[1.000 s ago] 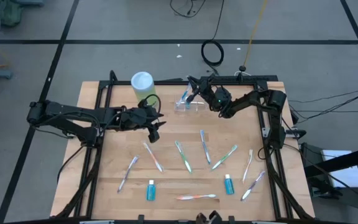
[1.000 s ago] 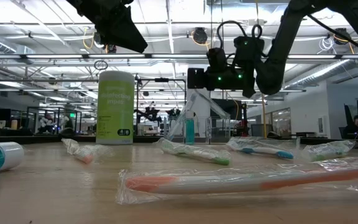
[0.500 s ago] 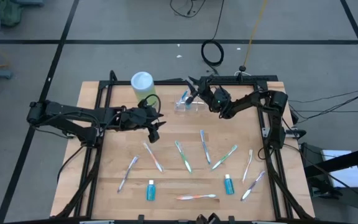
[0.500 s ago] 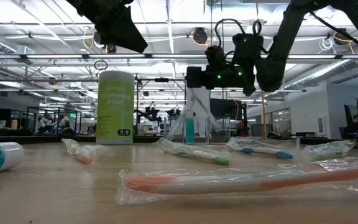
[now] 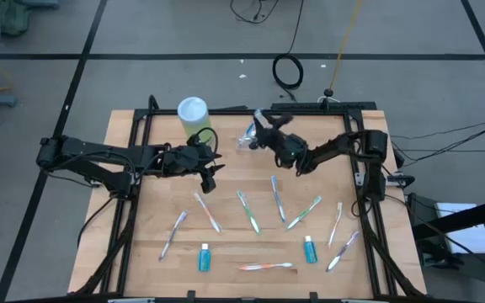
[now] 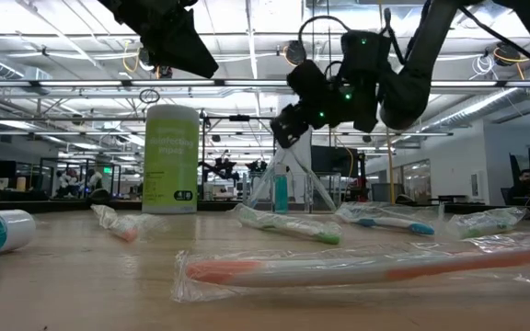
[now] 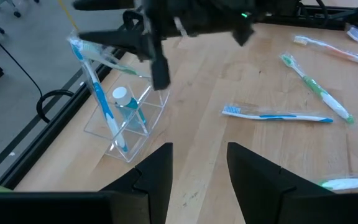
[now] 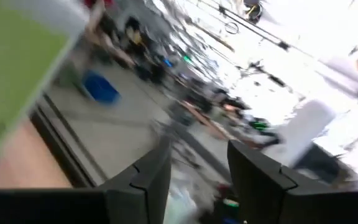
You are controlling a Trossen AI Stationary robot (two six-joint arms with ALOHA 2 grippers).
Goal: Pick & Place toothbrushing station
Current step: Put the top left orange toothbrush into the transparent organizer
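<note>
A clear plastic rack (image 7: 126, 121) stands at the table's far middle (image 5: 249, 140). It holds a blue toothbrush (image 7: 101, 102) and a small blue tube (image 7: 124, 102). My right gripper (image 7: 126, 56) is open just above the rack's top, about level; it also shows in the high view (image 5: 257, 124). My left gripper (image 5: 210, 175) is open and empty, in the air left of centre, its fingers (image 7: 160, 174) facing the rack. Several wrapped toothbrushes (image 5: 248, 210) and two blue tubes (image 5: 204, 257) (image 5: 310, 249) lie flat on the near half. My right gripper's fingers (image 7: 104, 37) stand spread over the rack's top, by the upper end of a wrapped toothbrush (image 7: 107, 55). I cannot tell whether a finger touches it.
A green canister with a white lid (image 5: 194, 114) stands at the far left of the rack. An orange toothbrush (image 6: 357, 267) lies nearest the front edge. Bare wood lies between my left gripper and the rack.
My right gripper has swung toward the table's left and near side and turned while staying about level by the clear rack. The rack and the toothbrushes have stayed in place.
</note>
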